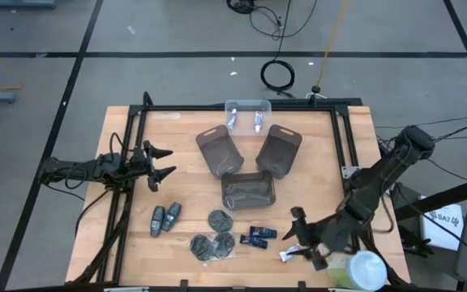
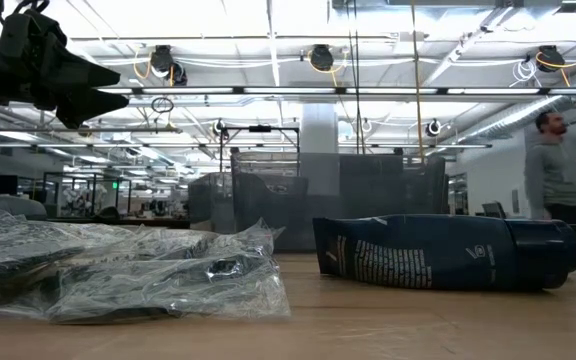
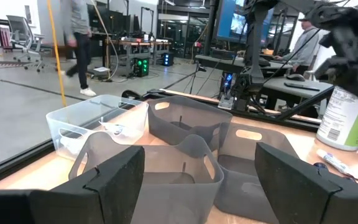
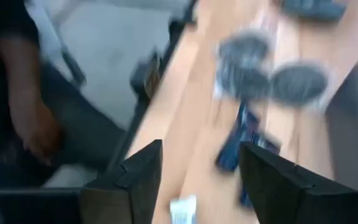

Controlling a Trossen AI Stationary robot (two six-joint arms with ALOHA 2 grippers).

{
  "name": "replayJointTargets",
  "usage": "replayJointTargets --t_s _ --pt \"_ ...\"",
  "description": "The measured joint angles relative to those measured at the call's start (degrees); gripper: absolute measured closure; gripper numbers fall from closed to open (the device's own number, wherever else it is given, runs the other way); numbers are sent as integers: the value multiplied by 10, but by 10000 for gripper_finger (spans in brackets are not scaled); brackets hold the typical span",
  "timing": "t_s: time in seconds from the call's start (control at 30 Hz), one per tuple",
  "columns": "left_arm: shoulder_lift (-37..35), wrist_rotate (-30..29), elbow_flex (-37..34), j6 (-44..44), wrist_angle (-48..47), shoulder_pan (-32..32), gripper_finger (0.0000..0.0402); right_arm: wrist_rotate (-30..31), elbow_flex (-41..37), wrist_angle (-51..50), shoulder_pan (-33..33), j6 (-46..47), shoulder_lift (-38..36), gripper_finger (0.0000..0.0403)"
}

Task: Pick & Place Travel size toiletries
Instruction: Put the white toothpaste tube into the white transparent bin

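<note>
The travel size toiletries lie near the table's near edge. There are two grey-blue oval sticks point(image 1: 164, 219), dark-grey discs in clear wrap point(image 1: 213, 240) point(image 2: 118, 265), dark-blue mini bottles point(image 1: 258, 237) point(image 2: 448, 252) point(image 4: 236, 144) and one white tube point(image 1: 290, 255) point(image 4: 182, 209). Two more white tubes lie in the clear tray point(image 1: 248, 114) point(image 3: 98, 121). My right gripper point(image 1: 302, 234) point(image 4: 197, 180) is open and hovers over the near right part of the table, just above the white tube and right of the bottles. My left gripper point(image 1: 162, 162) point(image 3: 197, 180) is open at the table's left side and points toward the trays.
Three smoky-grey trays point(image 1: 219, 152) point(image 1: 280, 150) point(image 1: 248, 191) stand mid-table in front of the clear tray. A big pale-green-and-white container point(image 1: 359, 272) point(image 3: 347, 118) sits at the near right corner beside my right arm. People show in the room beyond the table.
</note>
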Motion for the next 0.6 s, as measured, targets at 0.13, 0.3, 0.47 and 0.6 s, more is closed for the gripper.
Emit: replayJointTargets --t_s 0.13,0.3,0.47,0.6 --pt "0 0 0 0 0 0 105 -42 16 -60 0 49 49 181" --pt "0 0 0 0 0 0 105 -68 16 -118 0 80 100 182" --pt "0 0 0 0 0 0 105 -66 16 -155 0 69 142 186" --pt "0 0 0 0 0 0 105 -65 16 -153 0 59 174 185"
